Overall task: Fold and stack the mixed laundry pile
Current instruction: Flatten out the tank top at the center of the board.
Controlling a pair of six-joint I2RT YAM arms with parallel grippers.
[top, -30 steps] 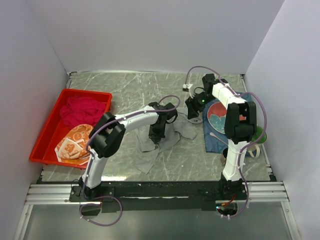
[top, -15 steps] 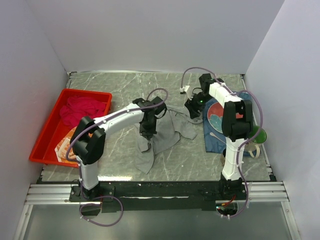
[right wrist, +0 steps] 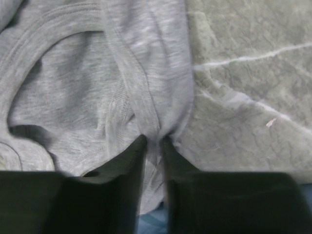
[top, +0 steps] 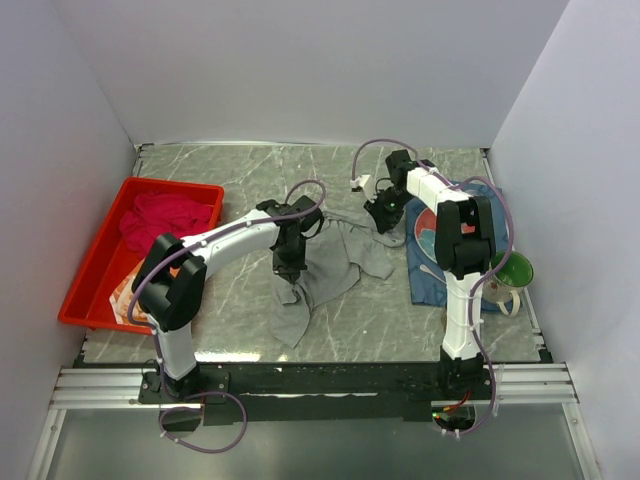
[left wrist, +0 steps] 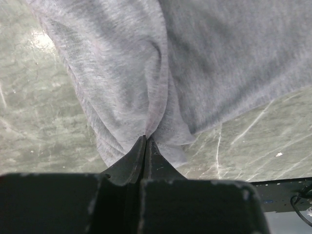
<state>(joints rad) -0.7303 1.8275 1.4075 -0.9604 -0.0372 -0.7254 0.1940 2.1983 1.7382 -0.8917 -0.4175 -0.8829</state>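
Observation:
The long grey garment [top: 335, 262] lies crumpled at the table's middle. My left gripper [top: 290, 270] is shut on a pinched fold of the grey garment [left wrist: 204, 63], its jaws together at the left gripper's tips [left wrist: 146, 139]. My right gripper [top: 384, 214] stands at the cloth's right edge. In its wrist view the right gripper [right wrist: 153, 141] has narrow jaws pressed on a ridge of the grey garment [right wrist: 73, 97]. The crimson-magenta shirt [top: 160, 218] and the orange-and-white patterned cloth [top: 130, 297] lie in the red tray [top: 78, 288], the patterned cloth partly behind my left arm.
A dark blue placemat [top: 440, 262] lies under the right arm at the right, and its edge [right wrist: 152, 225] shows between the right fingers. A green cup [top: 513, 270] stands at its right. White walls close in the table on three sides.
My left gripper has pulled its grey fold leftward, stretching the garment. My right gripper has lowered and its jaws have closed from wide onto the garment's right edge.

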